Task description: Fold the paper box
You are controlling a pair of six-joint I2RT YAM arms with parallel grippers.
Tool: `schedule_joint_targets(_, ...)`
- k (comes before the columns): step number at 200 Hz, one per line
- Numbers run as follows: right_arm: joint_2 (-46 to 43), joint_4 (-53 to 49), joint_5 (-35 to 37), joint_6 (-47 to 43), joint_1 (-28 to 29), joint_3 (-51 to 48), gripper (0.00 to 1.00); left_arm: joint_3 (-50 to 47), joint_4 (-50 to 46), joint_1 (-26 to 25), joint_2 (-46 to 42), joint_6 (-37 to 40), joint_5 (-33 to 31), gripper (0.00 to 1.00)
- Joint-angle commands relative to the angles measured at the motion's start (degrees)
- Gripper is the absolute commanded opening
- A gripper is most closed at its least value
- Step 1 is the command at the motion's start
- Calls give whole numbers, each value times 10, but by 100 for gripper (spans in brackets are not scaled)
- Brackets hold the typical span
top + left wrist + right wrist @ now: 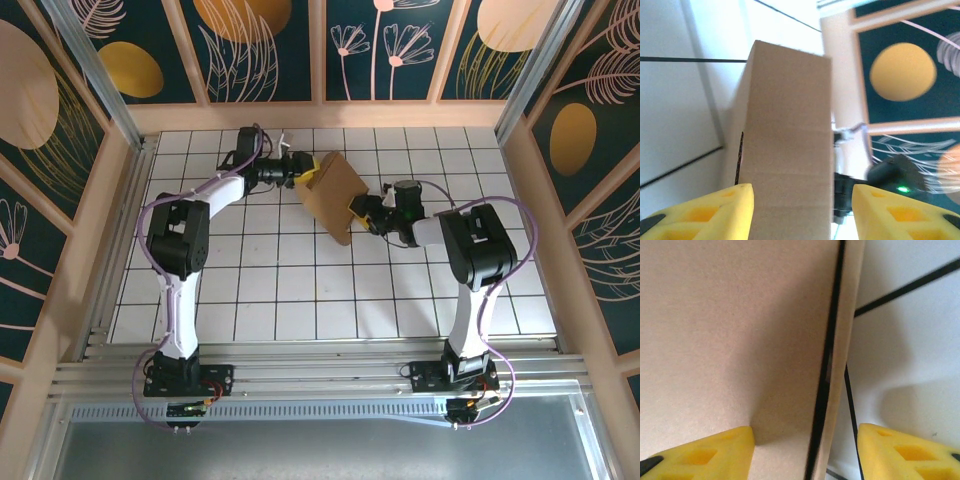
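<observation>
The paper box [335, 195] is a flat brown cardboard box, tilted up on edge at the middle back of the tiled table. My left gripper [303, 180] reaches it from the left and my right gripper [358, 212] from the right. In the left wrist view the box [787, 125] stands between the yellow fingers of the left gripper [802, 192]; one finger touches it and the other stands apart. In the right wrist view the box [730, 330] shows a dark seam; the right gripper [805, 432] straddles its edge with a gap on one side.
The white tiled table [250, 300] is ringed by a low wooden frame [330, 115] with patterned panels behind. A metal rail [320, 360] runs along the near edge by the arm bases. The right arm's dark wrist [895, 175] sits just to the right of the box.
</observation>
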Motion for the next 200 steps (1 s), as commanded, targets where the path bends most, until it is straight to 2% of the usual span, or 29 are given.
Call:
schedule_joint_targets(1,-20,27,-36,-9,10,-7,61,15,18,-39,-29,-38,47,54)
schedule_joint_targets(45,-28,49,-47,-16,9,-20,71,16,33,-60,-18,-70,35,52)
schedule_joint_targets(76,-55,18,-12,-44,3,-41,74,22,-26,-63,-11,-25,-12,55)
schedule_joint_targets(96,-97,-25,37,-82,-2,-59,76,37,-82,-63,-18,32,-78,56)
schedule_joint_targets(117,-147,-29,58,-101,-11,-87,78,34,-80,-63,-15,44,-112,56)
schedule_joint_targets(157,-192,-68,67,-127,-14,-86,80,40,-73,-63,15,26,-110,56)
schedule_joint_targets(183,-229,-120,87,-125,-12,-64,82,43,-88,-63,0,58,-146,65)
schedule_joint_targets(200,-256,-200,143,-117,1,-23,82,48,-92,-63,-7,73,-163,70)
